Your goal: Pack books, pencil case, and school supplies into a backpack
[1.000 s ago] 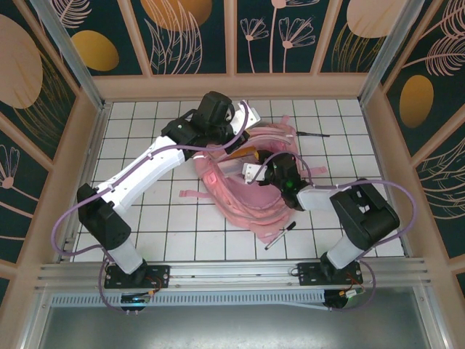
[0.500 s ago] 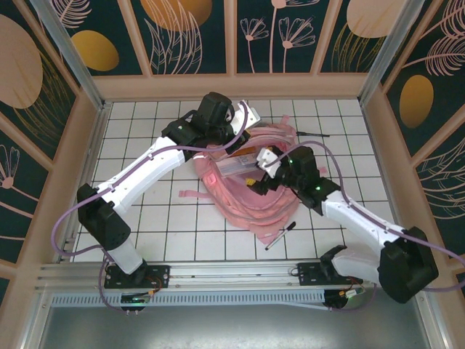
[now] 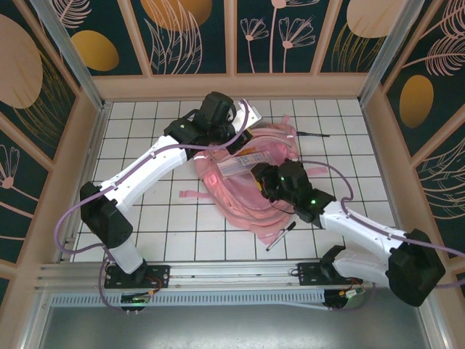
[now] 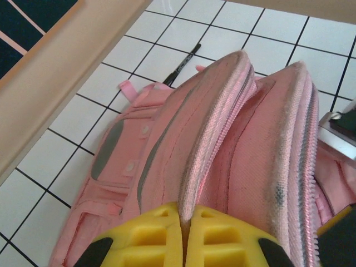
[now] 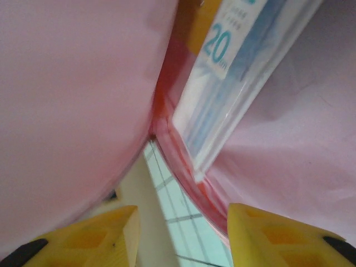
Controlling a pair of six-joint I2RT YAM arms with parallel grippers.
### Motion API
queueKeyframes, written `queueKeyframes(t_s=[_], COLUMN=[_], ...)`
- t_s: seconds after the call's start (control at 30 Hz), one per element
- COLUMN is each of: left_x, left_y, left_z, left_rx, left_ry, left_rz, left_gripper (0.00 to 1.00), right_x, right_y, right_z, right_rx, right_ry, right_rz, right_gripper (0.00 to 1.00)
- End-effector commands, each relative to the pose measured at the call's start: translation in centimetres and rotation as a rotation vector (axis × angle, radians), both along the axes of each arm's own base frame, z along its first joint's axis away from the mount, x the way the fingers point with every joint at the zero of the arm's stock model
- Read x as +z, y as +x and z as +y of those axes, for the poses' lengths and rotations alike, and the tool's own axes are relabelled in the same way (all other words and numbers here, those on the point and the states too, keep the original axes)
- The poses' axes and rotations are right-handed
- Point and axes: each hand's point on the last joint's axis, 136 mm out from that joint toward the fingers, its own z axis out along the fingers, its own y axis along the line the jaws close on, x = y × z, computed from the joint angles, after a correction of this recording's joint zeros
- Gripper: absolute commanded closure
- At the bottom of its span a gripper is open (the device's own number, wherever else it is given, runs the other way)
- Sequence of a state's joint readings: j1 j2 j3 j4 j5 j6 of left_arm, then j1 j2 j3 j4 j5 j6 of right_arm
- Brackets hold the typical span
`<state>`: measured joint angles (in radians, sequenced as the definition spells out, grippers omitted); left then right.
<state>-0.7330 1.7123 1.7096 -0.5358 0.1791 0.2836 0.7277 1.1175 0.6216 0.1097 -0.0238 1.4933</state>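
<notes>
**Overhead view.** A large soft pink backpack (image 3: 243, 203) lay mouth open at the middle of the white tiled table (image 3: 145, 218), with an arm reaching in from either side. A slim black pen with a pale barrel (image 3: 280, 236) lay on the tiles just near of it. A second slim black pen (image 3: 312, 134) lay beyond its far right side, and a loose pink strap (image 3: 190, 193) trailed left. A long narrow clear packet with printed lettering rested in the mouth, its long axis running near-left to far-right. The right arm's black head hid part of the opening.

**Left wrist view.** The left gripper (image 4: 186, 210) was pinched fully together on the backpack's zipped rim. The second pen lay beside the wooden wall (image 4: 55, 72).

**Right wrist view.** The right gripper (image 5: 181, 210) stood with jaws apart, clamping nothing. Pink fabric rose on both sides, and the packet's printed end lay just ahead.
</notes>
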Motion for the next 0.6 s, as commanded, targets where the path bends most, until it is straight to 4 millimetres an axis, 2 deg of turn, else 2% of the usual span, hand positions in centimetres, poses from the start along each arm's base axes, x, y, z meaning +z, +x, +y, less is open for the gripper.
queueKeyframes(t_s=[0.0, 0.17, 0.3, 0.47, 0.57], left_x=[6.6, 6.8, 7.4, 7.5, 7.1], left_y=[0.4, 0.4, 0.0, -0.5, -0.7], left_z=[-1.8, -2.0, -2.4, -2.7, -2.6], left_rx=[-0.03, -0.035, -0.053, -0.079, -0.088], left_ry=[-0.19, -0.215, -0.259, -0.295, -0.286], left_rz=[-0.115, -0.107, -0.104, -0.109, -0.101], left_gripper=[1.0, 1.0, 1.0, 1.0, 1.0], right_x=[-1.5, -2.6, -4.3, -4.5, -4.6], right_y=[1.5, 4.0, 6.1, 8.8, 9.8], right_z=[-1.3, -0.7, -0.7, -1.1, 0.1], right_rx=[-0.262, -0.304, -0.315, -0.325, -0.284], right_ry=[0.13, 0.125, 0.16, 0.226, 0.252], right_rz=[0.193, 0.157, 0.1, -0.01, -0.007], right_gripper=[0.57, 0.6, 0.61, 0.68, 0.69])
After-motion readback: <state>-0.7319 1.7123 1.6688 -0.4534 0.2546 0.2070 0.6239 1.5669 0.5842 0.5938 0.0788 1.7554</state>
